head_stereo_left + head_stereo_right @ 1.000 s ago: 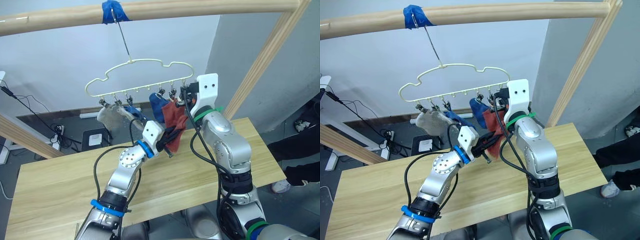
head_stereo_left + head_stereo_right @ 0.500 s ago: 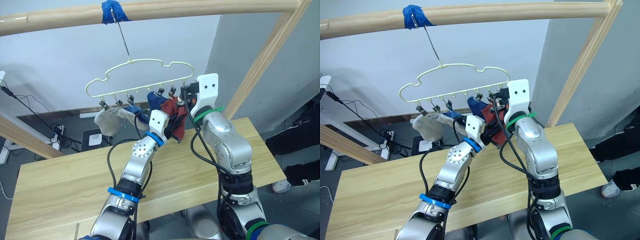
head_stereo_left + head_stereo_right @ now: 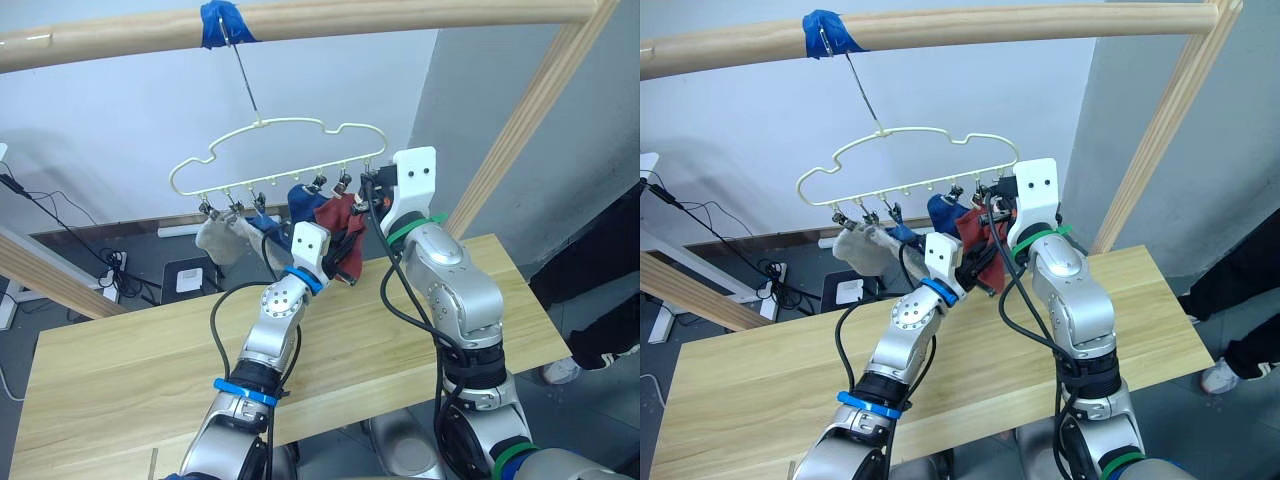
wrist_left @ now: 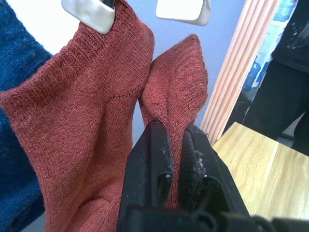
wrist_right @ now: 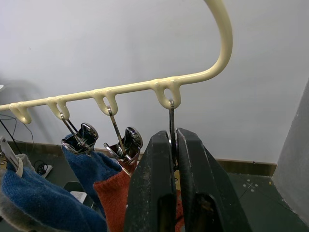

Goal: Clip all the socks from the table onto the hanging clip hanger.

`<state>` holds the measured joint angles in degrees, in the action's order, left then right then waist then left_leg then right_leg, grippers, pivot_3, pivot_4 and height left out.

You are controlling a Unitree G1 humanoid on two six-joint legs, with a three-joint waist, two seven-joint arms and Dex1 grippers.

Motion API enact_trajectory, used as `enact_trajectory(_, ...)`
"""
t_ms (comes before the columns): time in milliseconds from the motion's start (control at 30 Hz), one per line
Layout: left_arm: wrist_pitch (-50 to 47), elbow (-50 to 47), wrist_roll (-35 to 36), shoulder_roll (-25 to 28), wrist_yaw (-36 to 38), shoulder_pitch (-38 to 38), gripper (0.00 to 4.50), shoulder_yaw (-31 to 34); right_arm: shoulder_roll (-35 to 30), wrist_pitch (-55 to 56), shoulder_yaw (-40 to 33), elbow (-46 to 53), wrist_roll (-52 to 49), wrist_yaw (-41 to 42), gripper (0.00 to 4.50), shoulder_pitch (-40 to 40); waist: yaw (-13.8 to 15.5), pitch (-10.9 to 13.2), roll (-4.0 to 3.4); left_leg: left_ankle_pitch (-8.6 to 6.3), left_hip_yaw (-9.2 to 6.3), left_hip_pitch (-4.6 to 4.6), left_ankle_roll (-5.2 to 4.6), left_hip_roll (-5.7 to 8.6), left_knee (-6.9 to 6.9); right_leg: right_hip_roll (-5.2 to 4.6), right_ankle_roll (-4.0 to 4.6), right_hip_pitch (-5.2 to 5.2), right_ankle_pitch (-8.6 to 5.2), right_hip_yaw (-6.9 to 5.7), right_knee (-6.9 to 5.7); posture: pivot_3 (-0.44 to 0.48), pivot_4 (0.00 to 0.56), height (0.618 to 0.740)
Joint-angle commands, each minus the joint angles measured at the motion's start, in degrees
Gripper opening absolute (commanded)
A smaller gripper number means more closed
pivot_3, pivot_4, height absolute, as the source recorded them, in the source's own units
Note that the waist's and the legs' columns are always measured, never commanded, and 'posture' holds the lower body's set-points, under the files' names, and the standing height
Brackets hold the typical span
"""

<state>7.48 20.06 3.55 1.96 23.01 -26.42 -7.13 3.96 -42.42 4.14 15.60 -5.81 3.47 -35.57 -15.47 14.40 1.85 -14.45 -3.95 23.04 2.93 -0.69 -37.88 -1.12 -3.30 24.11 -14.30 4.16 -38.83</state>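
The cream clip hanger [image 3: 265, 125] hangs by its hook from the overhead pole. Grey socks [image 3: 215, 238] and blue socks [image 3: 300, 205] hang from its clips. One rust-red sock [image 4: 82, 106] is also clipped up. My left gripper [image 4: 176, 131] is shut on a second rust-red sock [image 4: 181, 77], held up just below the hanger's right end. My right gripper [image 5: 172, 133] is shut on the end clip [image 5: 171, 113] there. The table [image 3: 130, 350] lies below both arms.
A wooden pole [image 3: 420, 15] runs overhead, with blue tape [image 3: 225, 20] at the hook. A slanted pole [image 3: 520, 120] stands at the right and another [image 3: 50, 270] at the left. Cables and a power strip [image 3: 110, 275] lie on the floor behind. A person's leg [image 3: 600, 290] shows at right.
My left gripper has moved with the rust-red sock toward the hanger's right end. The hung socks swung a little. The right gripper stayed on the end clip.
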Motion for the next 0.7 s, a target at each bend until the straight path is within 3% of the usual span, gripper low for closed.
enact_trajectory(33,-0.01,-2.95,0.77,-1.1,-0.49,-0.19,0.07,0.0,0.26,0.91,0.08,2.04,-0.24,-0.44,0.0,-0.18,0.0,0.0,0.0,0.0,0.0,0.0,0.0,0.0,0.0,0.0,-0.01,0.0,0.0,0.0,0.01,-0.335,0.194,0.74)
enact_trajectory(700,-0.99,-4.79,2.46,-2.95,-1.56,-0.62,0.07,1.37,0.27,1.54,0.67,1.64,0.14,-0.65,0.0,0.32,-0.01,0.0,0.0,0.0,0.0,0.0,0.0,0.0,0.01,0.0,-0.15,0.0,-0.09,0.0,0.01,-0.329,0.197,0.74)
